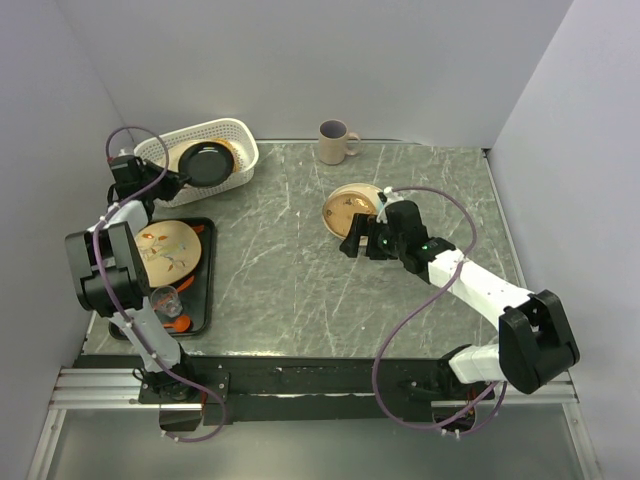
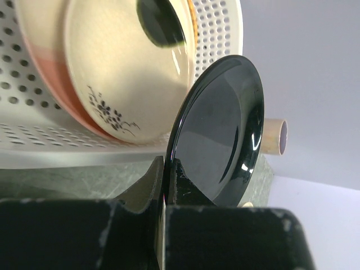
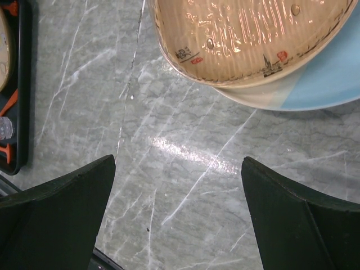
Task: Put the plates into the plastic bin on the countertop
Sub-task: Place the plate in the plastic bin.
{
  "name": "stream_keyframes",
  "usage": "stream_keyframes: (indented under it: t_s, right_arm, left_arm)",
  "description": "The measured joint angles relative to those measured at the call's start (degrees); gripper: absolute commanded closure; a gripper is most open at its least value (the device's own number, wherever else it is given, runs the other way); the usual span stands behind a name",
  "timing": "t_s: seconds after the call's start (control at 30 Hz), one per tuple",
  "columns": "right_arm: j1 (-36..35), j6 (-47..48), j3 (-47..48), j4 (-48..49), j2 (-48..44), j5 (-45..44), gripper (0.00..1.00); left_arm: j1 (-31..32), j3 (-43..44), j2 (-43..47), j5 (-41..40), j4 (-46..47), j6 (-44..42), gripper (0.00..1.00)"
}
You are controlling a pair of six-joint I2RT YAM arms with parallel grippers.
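My left gripper is shut on the rim of a glossy black plate, held tilted over the white plastic bin. The left wrist view shows the black plate at a slant between my fingers. Behind it a cream and pink plate with a twig leans inside the bin. A tan plate lies on a pale white-blue plate on the countertop. My right gripper stands open just short of the tan plate, over bare countertop.
A flat black tray at the left holds a cream plate, a small glass and orange utensils. A beige mug stands at the back of the countertop. Grey walls close in the sides and back.
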State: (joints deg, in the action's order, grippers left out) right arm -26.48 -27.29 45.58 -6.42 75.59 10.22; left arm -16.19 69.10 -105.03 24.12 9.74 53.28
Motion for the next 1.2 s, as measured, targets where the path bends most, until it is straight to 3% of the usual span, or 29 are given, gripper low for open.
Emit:
stream_keyframes:
  t_s: [0.77, 1.2]
  right_arm:
    - [0.00, 0.20, 1.79, -0.94, 1.09, -0.50, 0.00]
    - [0.02, 0.15, 1.79, -1.25, 1.09, -1.16, 0.00]
  left_arm:
    - [-2.60, 2.54, -3.06, -4.22, -0.48, 0.52, 0.99]
    - [-2.64, 7.87, -9.94, -7.17, -1.07, 0.52, 0.99]
